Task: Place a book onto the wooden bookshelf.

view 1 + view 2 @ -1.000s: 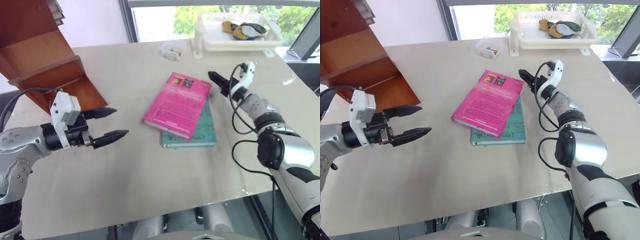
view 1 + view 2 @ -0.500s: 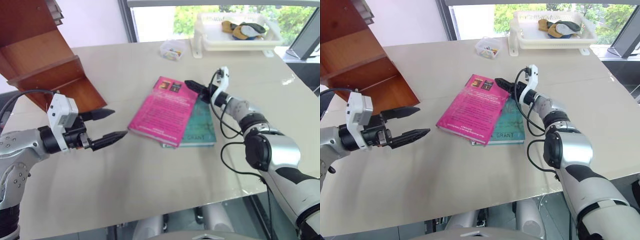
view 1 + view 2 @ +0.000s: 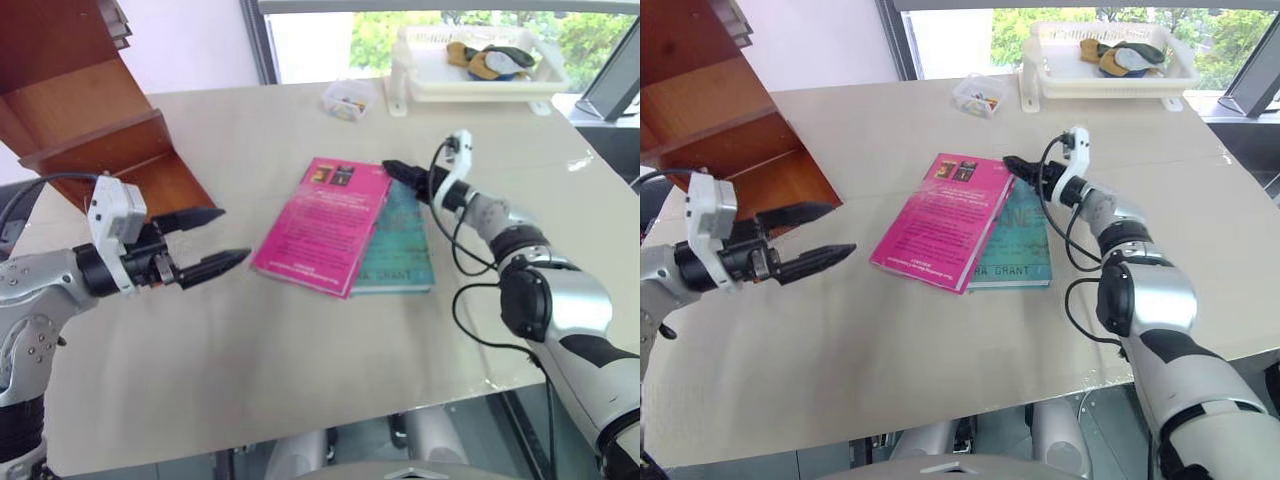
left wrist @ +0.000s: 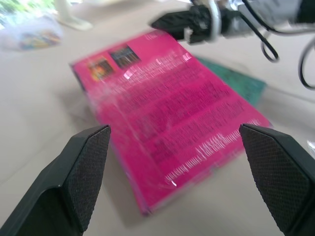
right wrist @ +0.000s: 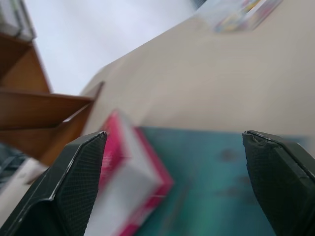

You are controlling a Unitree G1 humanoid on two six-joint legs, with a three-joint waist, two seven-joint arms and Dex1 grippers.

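Shifted leftward off the teal book (image 3: 400,240) since a second ago, the book (image 3: 322,225) lies askew on the table (image 3: 300,380), the right gripper (image 3: 398,172) gaping empty at its corner, probably from nudging it. Left wrist view: the left gripper (image 4: 177,182), fingers spread, faces the pink cover, ready to grasp. Right wrist view: the wooden bookshelf (image 5: 39,118) stands beyond.

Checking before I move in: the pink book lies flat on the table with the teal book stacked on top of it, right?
No, the order is reversed: the pink book lies on top of the teal book, as the left eye view shows. Only the teal book lies flat on the table.
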